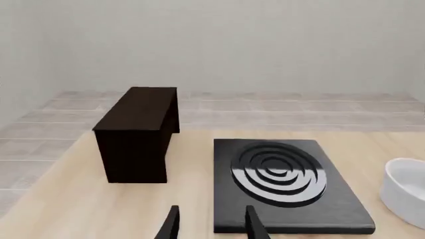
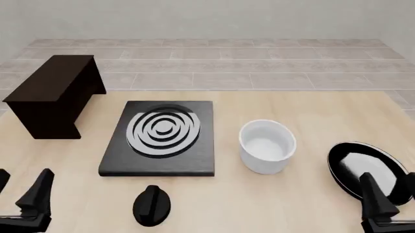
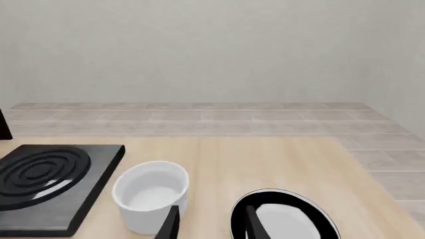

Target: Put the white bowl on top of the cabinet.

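The white bowl (image 2: 267, 145) stands upright and empty on the table, right of centre; it also shows in the right wrist view (image 3: 151, 194) and at the edge of the left wrist view (image 1: 406, 191). The dark brown cabinet (image 2: 55, 94) stands at the far left (image 1: 136, 132), its flat top bare. My left gripper (image 2: 23, 188) is low at the near left edge, open and empty (image 1: 212, 226). Near the front right edge, my right gripper (image 2: 392, 190) is open and empty too (image 3: 210, 226), just short of the bowl and pan.
A flat black stove plate (image 2: 162, 138) with grey rings lies between cabinet and bowl. A black pan (image 2: 366, 170) with a whitish inside sits right of the bowl. A small black knob-like object (image 2: 152, 205) lies in front of the stove plate.
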Available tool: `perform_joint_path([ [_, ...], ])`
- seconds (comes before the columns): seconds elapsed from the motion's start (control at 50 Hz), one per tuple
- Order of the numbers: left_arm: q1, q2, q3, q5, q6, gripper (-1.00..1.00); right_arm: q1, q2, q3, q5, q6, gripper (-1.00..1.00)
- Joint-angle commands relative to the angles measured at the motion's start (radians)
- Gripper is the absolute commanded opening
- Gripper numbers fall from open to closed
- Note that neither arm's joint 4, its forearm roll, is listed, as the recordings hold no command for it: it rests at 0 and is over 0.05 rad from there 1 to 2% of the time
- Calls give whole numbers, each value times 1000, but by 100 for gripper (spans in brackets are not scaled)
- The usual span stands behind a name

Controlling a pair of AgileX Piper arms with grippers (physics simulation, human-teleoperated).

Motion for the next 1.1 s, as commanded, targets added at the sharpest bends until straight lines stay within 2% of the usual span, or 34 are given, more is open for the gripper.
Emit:
perform_joint_path([
  [0.02,16,-51,18,-35,20,100,0,7,-3,-2,10,100],
  [0.12,28,-53,3,-18,17,100,-1,5,-2,-2,20,100],
  [0.26,-3,-49,-39,38,5,100,-4,7,-2,-1,26,100],
  [0.42,-30,-53,-142,121,6,100,-5,7,-2,-1,27,100],
  [0.44,-30,-53,-142,121,6,100,-5,7,-2,-1,27,100],
  [0.46,-35,-50,-146,121,35,100,-5,8,-2,-1,26,100],
  [0.54,-42,-13,-166,113,-6,100,-4,10,-2,-2,28,100],
  [0.6,-66,-1,-203,126,11,100,-5,11,-2,-2,29,100],
  [0.68,-117,62,-235,112,32,100,-6,13,-2,-3,32,100],
  [0.76,-112,110,-277,100,34,100,-7,13,-2,-2,32,100],
  [0.78,-139,127,-295,97,13,100,-9,13,-2,-2,34,100],
  [0.86,-178,212,-330,59,29,100,-7,12,-2,-2,31,100],
  [1.0,-236,366,-341,-24,63,100,-11,9,-2,-1,33,100],
  [1.04,-278,402,-351,-43,30,100,-12,11,-2,-1,35,100],
  [1.06,-291,420,-356,-51,63,100,-12,11,-2,-1,35,100],
  [1.1,-314,454,-366,-67,67,100,-12,10,-2,-1,34,100],
])
